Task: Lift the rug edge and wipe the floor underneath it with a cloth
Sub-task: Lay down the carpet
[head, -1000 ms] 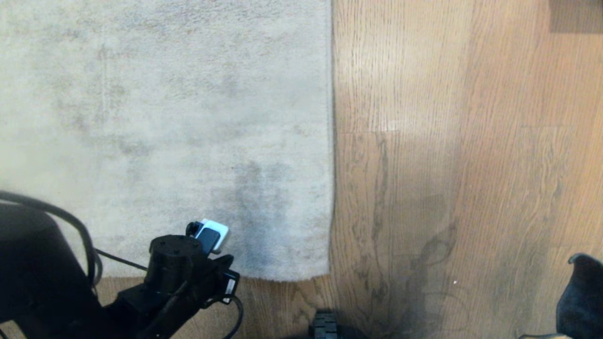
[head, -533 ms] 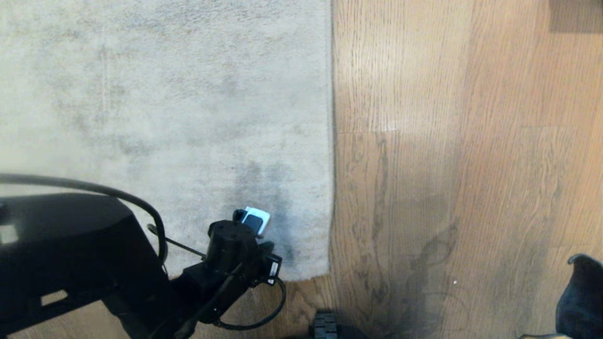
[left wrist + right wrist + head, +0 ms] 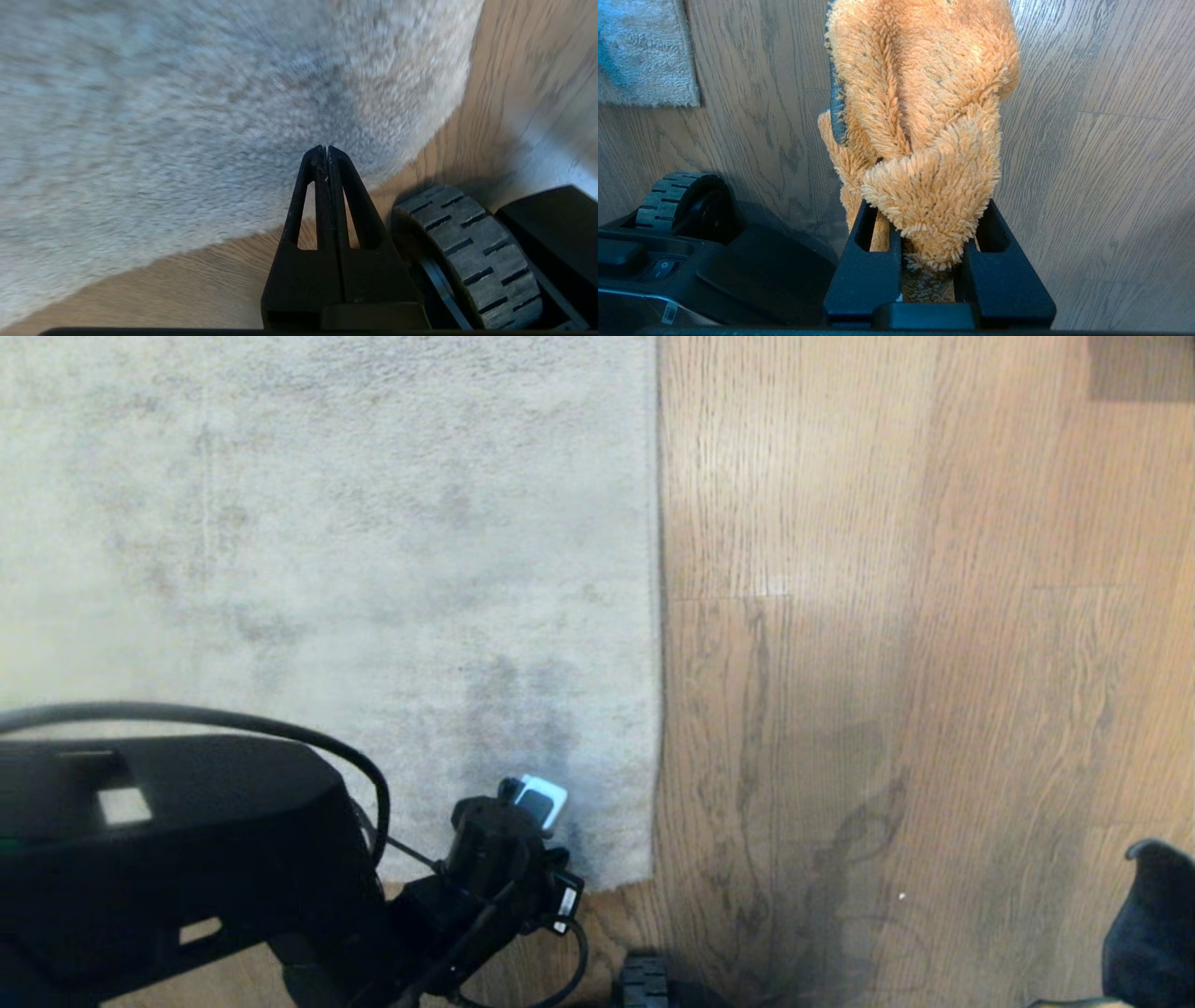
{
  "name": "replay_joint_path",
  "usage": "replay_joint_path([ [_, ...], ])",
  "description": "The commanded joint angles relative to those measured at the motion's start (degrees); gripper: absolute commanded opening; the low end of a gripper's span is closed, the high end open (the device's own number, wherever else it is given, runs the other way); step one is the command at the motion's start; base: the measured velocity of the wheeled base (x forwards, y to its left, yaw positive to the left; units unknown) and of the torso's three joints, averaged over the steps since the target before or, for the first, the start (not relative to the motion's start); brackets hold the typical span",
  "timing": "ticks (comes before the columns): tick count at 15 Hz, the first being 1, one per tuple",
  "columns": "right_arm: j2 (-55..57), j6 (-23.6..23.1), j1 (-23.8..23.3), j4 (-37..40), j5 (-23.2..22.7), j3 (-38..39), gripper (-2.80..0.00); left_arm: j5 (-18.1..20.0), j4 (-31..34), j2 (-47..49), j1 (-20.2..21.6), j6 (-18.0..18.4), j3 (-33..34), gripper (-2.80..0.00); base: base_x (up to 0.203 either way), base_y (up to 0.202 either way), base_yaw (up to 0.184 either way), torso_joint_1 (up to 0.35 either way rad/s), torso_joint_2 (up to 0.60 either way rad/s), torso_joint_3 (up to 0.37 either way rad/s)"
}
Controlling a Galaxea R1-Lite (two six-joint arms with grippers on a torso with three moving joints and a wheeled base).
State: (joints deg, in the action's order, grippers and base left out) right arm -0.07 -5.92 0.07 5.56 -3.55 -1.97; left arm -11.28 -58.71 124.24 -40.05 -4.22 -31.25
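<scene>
**Cloth clamped in right gripper, left gripper closed over rug corner**

Cloth point(image 3: 920, 140), orange and fuzzy, sits bunched between the jaws of the right gripper point(image 3: 931, 261), which are clamped on its lower end; the rest of it rises past the fingertips and hides what lies straight ahead of them. Beyond the cloth and to both sides of the jaws runs the floor point(image 3: 1087, 163). Off to one side, well apart from the jaws, a corner of the rug point(image 3: 644, 56) shows, and nearer in, beside the gripper, a base wheel point(image 3: 668, 200).

The left gripper point(image 3: 327, 151) has its jaws pressed together, nothing between them. Its tips point at the pile near the rug's corner; whether they touch it cannot be told. The rug edge point(image 3: 411, 154) curves just beside the tips, with bare floor point(image 3: 187, 289) beneath the fingers and a wheel point(image 3: 467, 252) close alongside.

From the head camera, the left arm point(image 3: 187, 859) reaches in from the near left, its wrist point(image 3: 509, 859) over the rug's near corner. The rug edge point(image 3: 656, 616) runs straight away from there, flat on the floor point(image 3: 887, 616).
</scene>
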Motion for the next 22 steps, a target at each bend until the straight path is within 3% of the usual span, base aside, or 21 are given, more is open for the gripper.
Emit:
replay_joint_path([
  [1,0.07,-0.09,0.01,0.03,-0.06,0.02,-2.80,0.34,-0.35,2.67,0.05,0.11,-1.16,-2.80,0.000,0.000,0.000,0.000,0.00,0.000],
  [5,0.07,-0.13,0.01,0.07,-0.06,-0.05,-2.80,1.09,-0.70,5.45,0.14,0.90,-4.71,-2.80,0.000,0.000,0.000,0.000,0.00,0.000],
  [9,0.07,-0.05,0.01,-0.02,-0.06,0.04,-2.80,1.18,-0.86,6.98,1.58,4.67,-7.86,-2.80,0.000,0.000,0.000,0.000,0.00,0.000],
  [22,0.07,-0.11,0.01,0.04,-0.06,-0.03,-2.80,1.14,-1.40,3.51,0.19,4.63,-6.72,-2.80,0.000,0.000,0.000,0.000,0.00,0.000],
])
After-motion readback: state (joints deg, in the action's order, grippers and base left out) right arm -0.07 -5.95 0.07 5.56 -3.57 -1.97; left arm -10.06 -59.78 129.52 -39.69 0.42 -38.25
